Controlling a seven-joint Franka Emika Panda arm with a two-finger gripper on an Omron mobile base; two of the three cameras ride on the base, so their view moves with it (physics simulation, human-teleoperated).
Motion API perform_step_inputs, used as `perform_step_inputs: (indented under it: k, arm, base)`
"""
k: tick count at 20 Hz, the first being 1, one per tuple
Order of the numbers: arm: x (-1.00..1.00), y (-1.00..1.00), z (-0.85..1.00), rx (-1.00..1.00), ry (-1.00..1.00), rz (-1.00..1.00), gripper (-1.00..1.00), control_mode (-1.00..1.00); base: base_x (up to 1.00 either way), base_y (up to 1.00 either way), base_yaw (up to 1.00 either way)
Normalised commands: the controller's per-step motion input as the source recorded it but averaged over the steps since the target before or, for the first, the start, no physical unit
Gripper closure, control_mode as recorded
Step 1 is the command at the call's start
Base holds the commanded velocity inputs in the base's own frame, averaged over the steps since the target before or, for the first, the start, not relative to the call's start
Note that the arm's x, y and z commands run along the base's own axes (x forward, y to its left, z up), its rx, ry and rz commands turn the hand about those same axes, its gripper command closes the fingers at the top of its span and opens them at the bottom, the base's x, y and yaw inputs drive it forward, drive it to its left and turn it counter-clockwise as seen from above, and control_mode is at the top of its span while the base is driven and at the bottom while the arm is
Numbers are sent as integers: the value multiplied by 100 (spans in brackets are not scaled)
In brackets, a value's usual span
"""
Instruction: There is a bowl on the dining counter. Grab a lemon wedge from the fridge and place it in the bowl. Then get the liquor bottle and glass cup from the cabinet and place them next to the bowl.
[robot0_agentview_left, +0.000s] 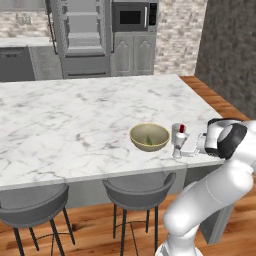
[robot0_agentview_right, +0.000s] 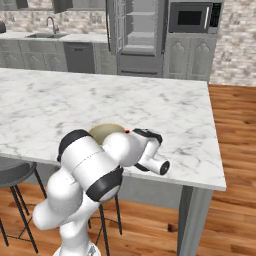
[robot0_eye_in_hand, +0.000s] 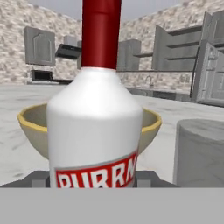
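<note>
I'm setting the liquor bottle (robot0_eye_in_hand: 94, 127) down upright on the tabletop (robot0_agentview_left: 75, 120), just beside the bowl (robot0_agentview_left: 149, 137). My claw (robot0_agentview_left: 181, 148) is grasping the bottle low on its body. The lemon wedge (robot0_agentview_left: 148, 139) is sitting in the bowl and the glass cup (robot0_eye_in_hand: 200, 151) is standing near. Next, I judge: release and back off without tipping anything.

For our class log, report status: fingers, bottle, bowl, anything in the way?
Gripper at the bottle, grip unconfirmed. Bottle upright on counter beside bowl. Lemon wedge in bowl. Glass close beside bottle.
</note>
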Motion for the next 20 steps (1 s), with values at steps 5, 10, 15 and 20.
perform_step_inputs:
  k: [5,10,15,20]
  arm:
    - [0,0,-27,0,0,0,-100,-100]
    - [0,0,-15,0,0,0,-100,-100]
    - [-3,0,0,2,0,0,-100,-100]
    - [-14,0,1,3,0,0,-100,-100]
  base:
    - [0,0,0]
    - [0,0,0]
    - [0,0,0]
    - [0,0,0]
